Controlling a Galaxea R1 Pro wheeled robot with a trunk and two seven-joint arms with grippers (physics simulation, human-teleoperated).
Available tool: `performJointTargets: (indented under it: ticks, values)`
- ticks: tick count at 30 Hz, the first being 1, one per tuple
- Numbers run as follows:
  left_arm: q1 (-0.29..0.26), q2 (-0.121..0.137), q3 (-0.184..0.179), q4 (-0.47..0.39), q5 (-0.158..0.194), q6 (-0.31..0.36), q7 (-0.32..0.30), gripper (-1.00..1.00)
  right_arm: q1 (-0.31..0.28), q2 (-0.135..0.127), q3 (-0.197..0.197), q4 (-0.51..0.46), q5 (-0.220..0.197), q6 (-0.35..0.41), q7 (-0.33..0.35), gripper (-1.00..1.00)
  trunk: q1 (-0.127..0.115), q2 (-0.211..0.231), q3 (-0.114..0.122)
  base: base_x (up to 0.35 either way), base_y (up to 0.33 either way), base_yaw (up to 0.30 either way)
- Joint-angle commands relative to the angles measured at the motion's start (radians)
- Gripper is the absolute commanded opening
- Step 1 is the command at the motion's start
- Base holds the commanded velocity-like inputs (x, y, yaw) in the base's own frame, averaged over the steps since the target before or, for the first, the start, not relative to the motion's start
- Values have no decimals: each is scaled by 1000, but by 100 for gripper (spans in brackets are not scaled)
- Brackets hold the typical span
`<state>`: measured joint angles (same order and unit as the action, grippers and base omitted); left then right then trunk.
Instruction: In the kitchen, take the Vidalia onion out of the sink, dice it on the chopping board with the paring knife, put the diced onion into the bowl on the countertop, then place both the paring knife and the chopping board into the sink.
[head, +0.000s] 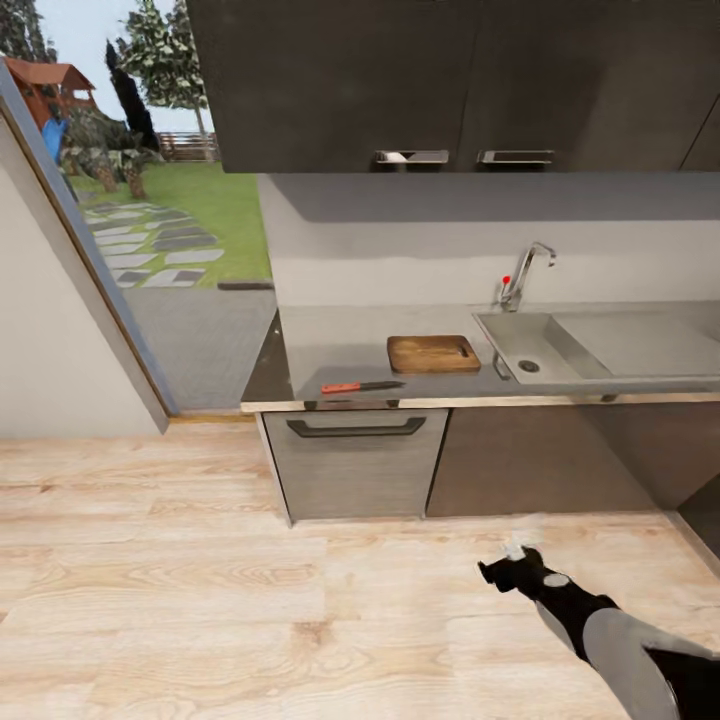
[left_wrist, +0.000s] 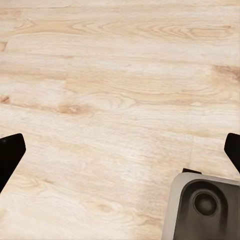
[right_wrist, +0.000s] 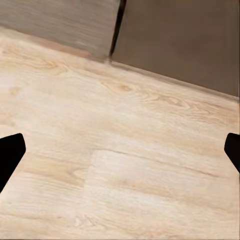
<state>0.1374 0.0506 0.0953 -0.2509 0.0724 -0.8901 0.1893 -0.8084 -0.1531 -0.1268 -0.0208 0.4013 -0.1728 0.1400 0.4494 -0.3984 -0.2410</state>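
Steel-grey bench (head: 330, 350) stands ahead of me across the pale wooden floor (head: 200, 600), with the brown chopping board (head: 434, 353) lying flat on it just beside the sink (head: 600, 345). Nearer the front edge, apart from the board, lies the paring knife (head: 362, 386), its red handle pointing away from the sink. A curved tap (head: 525, 272) with a red knob rises behind the basin, whose drain I can see. Dark cupboards (head: 450, 80) hang above, and a glass wall opens on a garden (head: 170, 220). My right hand (head: 507, 573) hangs low over the floor, well short of the bench, fingers spread and holding nothing. My left hand (left_wrist: 120, 150) is likewise spread wide over bare floorboards, empty.
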Motion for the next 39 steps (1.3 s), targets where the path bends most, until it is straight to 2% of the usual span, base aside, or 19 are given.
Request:
performJointTargets:
  ticks: [1,3,6,7,8,13,14,16,19,22,25,29,32,39]
  values:
    - [1,0,-2,-2,7,-1,-2,100,119,24,-8,3,7,-75,-35,100,1,-2,-2,0,0,0]
    - [1,0,-2,-2,7,-1,-2,100,172,42,-8,3,7,-143,-68,100,1,-2,-2,0,0,0]
    - [1,0,-2,4,7,-1,-2,100,310,81,-10,4,0,-356,-148,100,1,-2,-2,0,0,0]
    - [1,0,-2,12,7,-1,-3,100,404,99,-11,5,-36,-536,-198,100,1,-2,-2,0,0,0]
    - [1,0,-2,12,6,-1,-3,100,422,104,-11,5,-48,-571,-206,100,1,-2,-2,0,0,0]
    - [1,0,-2,16,5,-1,-4,100,544,155,-11,5,-174,-852,-280,100,1,-2,-2,0,0,0]
    - [1,0,-2,16,5,-1,-4,100,554,162,-11,5,-185,-874,-290,100,1,-2,-2,0,0,0]
    - [1,0,-2,15,4,-1,-5,100,573,177,-11,5,-206,-874,-320,100,1,-2,-2,0,0,0]
    - [1,0,-3,13,2,-2,-5,100,591,187,-13,3,-226,-874,-371,100,1,-2,-2,0,0,0]
    - [1,0,-3,12,1,-2,-5,100,592,185,-14,3,-228,-874,-376,100,1,-2,-2,0,0,0]
    - [18,17,16,22,-7,-19,-22,100,594,200,-17,-7,-209,-874,-375,100,1,-2,-2,0,0,0]
    - [41,38,42,13,-9,-42,-44,100,594,198,-15,-7,-209,-874,-376,100,1,-2,-2,0,0,0]
    - [58,38,53,-4,-8,-59,-61,100,594,193,-14,-6,-210,-874,-377,100,1,-2,-2,0,0,0]
    - [97,18,53,-25,-8,-98,-65,100,594,192,-13,-6,-212,-874,-379,100,1,-2,-2,26,-158,0]
